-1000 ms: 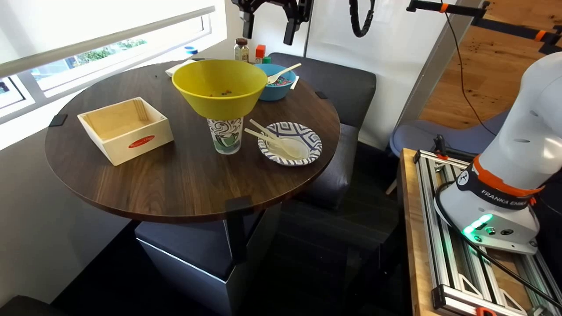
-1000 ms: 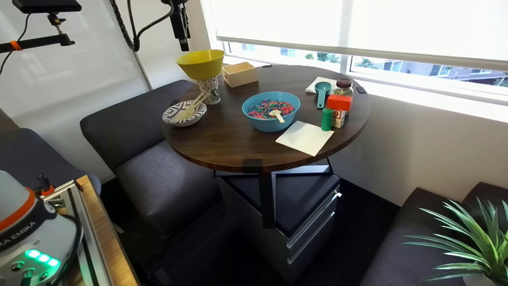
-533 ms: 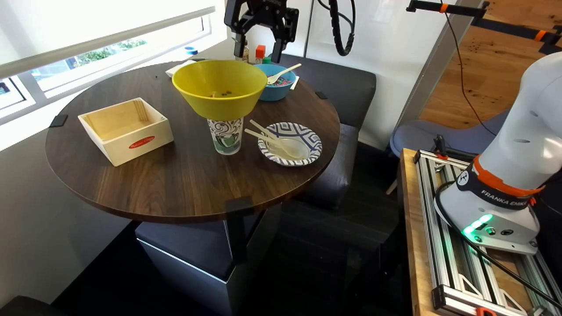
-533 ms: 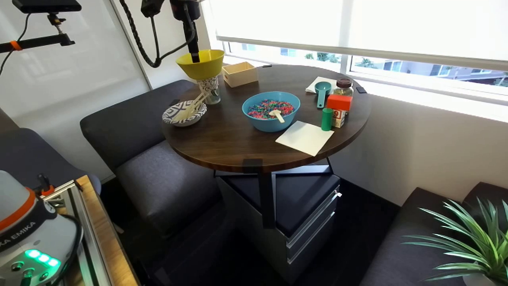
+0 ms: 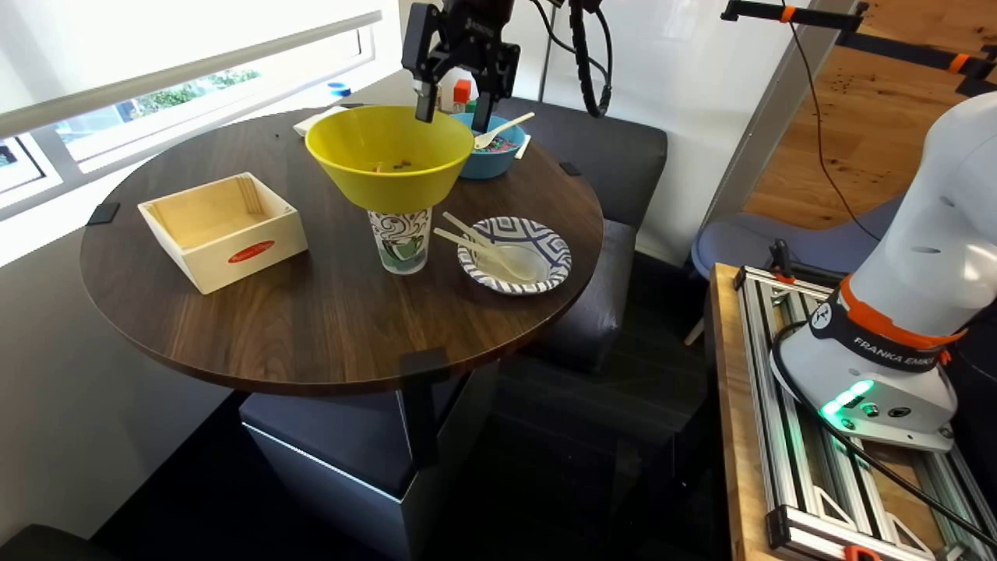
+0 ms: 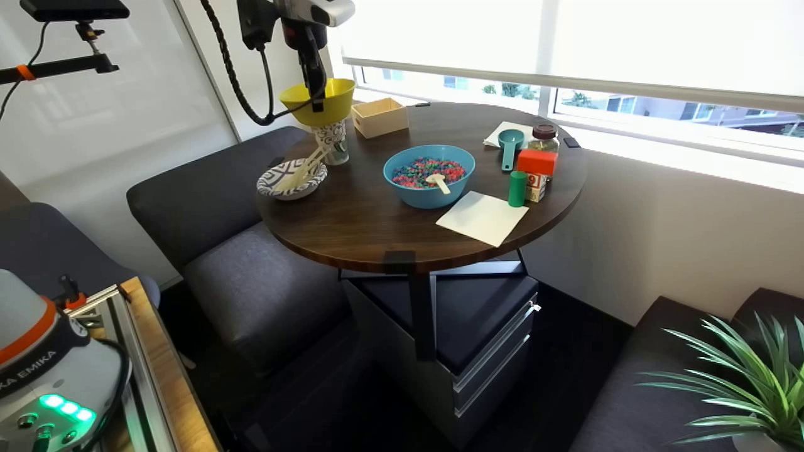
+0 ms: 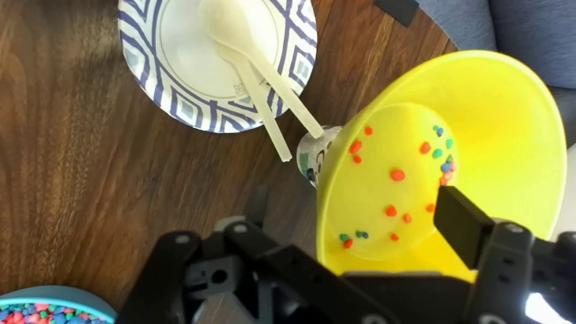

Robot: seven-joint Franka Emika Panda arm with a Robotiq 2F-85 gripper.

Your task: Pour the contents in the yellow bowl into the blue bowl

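The yellow bowl (image 5: 389, 191) rests on top of a patterned paper cup (image 5: 402, 248). It holds a thin scatter of small coloured pieces (image 7: 398, 175), seen in the wrist view (image 7: 508, 112). The blue bowl (image 6: 433, 197) stands on the table, holding many similar pieces and a light spoon; its rim shows in the wrist view (image 7: 54, 294). My gripper (image 5: 453, 111) is open and empty at the yellow bowl's rim. In the wrist view (image 7: 355, 211) one finger is over the bowl's inside and the other is outside the rim. I cannot tell whether either touches it.
A patterned paper bowl (image 5: 557, 269) with pale utensils stands beside the cup. A wooden box (image 5: 261, 253) is on the same table (image 5: 327, 327). A white napkin (image 6: 482, 218), green cylinder (image 6: 517, 188), red-topped box (image 6: 537, 162), jar (image 6: 544, 138) and teal scoop (image 6: 510, 141) surround the blue bowl.
My gripper has come down from above the table to the yellow bowl's rim, staying open. The bowls and the other things have not visibly moved.
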